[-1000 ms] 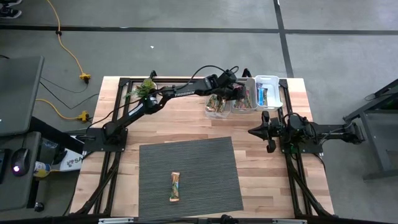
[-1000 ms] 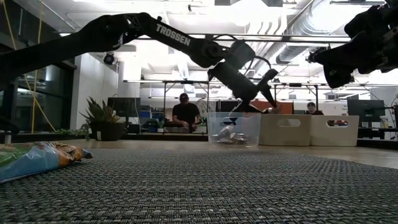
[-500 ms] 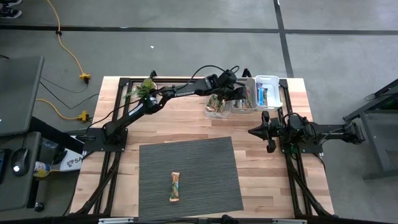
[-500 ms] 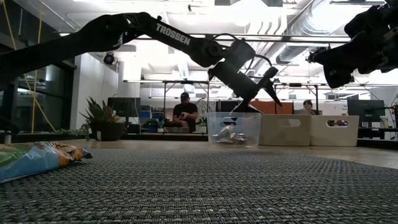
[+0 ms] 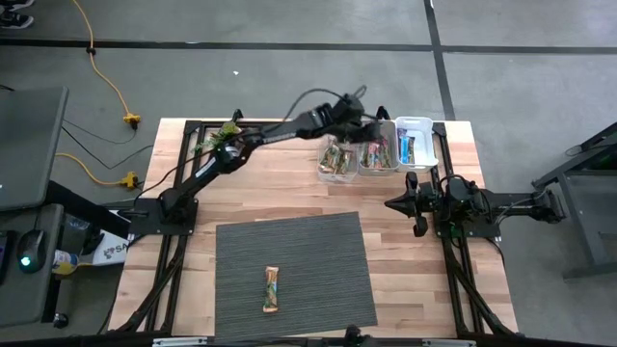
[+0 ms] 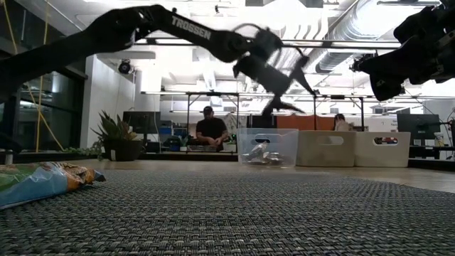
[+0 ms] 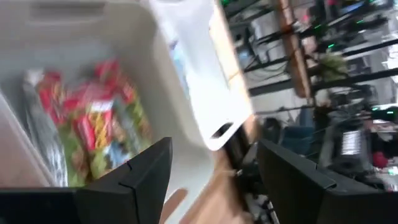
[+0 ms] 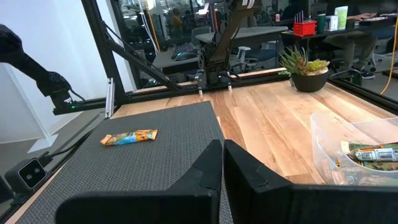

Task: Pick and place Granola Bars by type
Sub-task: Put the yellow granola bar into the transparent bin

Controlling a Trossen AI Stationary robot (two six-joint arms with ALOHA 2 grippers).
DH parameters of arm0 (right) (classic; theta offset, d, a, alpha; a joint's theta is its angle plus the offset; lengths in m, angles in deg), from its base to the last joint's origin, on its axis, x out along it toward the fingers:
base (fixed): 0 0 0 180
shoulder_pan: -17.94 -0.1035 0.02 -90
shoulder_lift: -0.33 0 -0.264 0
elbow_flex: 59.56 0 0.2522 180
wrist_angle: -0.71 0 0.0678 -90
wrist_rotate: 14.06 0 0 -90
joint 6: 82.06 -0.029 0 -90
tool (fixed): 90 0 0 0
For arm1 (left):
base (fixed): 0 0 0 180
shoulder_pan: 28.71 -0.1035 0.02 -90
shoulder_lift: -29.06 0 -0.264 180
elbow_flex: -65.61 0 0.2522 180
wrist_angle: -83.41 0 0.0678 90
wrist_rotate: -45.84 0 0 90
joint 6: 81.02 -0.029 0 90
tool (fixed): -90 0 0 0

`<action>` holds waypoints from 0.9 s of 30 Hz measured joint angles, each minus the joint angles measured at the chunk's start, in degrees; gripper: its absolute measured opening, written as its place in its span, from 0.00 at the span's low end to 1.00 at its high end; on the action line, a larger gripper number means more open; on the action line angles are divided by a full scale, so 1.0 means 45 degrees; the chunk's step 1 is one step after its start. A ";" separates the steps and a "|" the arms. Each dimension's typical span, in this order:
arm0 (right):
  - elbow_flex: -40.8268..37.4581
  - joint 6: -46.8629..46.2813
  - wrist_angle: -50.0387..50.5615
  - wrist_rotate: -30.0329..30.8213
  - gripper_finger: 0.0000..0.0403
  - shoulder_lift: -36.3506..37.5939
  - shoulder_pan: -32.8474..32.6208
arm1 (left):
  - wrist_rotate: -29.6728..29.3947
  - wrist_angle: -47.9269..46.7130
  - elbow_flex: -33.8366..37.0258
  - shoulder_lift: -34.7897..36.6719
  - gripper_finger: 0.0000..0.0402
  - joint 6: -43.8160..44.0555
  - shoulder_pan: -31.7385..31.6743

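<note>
One orange-and-blue granola bar lies flat on the grey mat. More bars fill three bins at the far edge: tan ones in the clear bin, red and green ones in the middle bin, a blue one in the white bin. My left gripper hovers open and empty above the middle bin. My right gripper waits shut above the table's right side.
A small potted plant stands at the far left corner. Bare wood lies between the mat and the bins. People sit at desks in the room beyond.
My left gripper has risen from just over the bins and tipped upward, now standing well above their rims. The bars and the bins have kept their places.
</note>
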 joint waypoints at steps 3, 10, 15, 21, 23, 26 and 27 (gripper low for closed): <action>0.0000 0.0000 0.0000 -0.0001 0.00 0.0005 -0.0002 | 0.0322 0.0069 -0.0001 0.0682 0.57 -0.0468 -0.0196; 0.0001 0.0004 0.0005 0.0003 0.00 0.0001 -0.0004 | 0.1952 -0.0219 -0.0006 0.2754 0.57 -0.1614 -0.0200; 0.0001 0.0000 0.0001 -0.0001 0.00 0.0004 0.0000 | 0.5912 -0.0184 -0.0001 0.4020 0.57 -0.1932 -0.0127; 0.0002 0.0000 0.0005 0.0001 0.00 0.0000 -0.0005 | 0.8634 -0.2742 -0.0012 0.5796 0.57 -0.2914 0.0414; 0.0001 0.0004 0.0007 -0.0001 0.00 0.0000 -0.0001 | 0.8329 -0.4290 -0.0008 0.6361 0.57 -0.3508 0.0674; 0.0001 0.0003 0.0037 0.0000 0.00 0.0005 -0.0005 | 0.7037 -0.6706 -0.0001 0.7396 0.57 -0.4338 0.1148; 0.0000 0.0003 0.0037 0.0003 0.00 0.0005 -0.0001 | 0.6524 -0.7449 -0.0001 0.7775 0.57 -0.4584 0.1334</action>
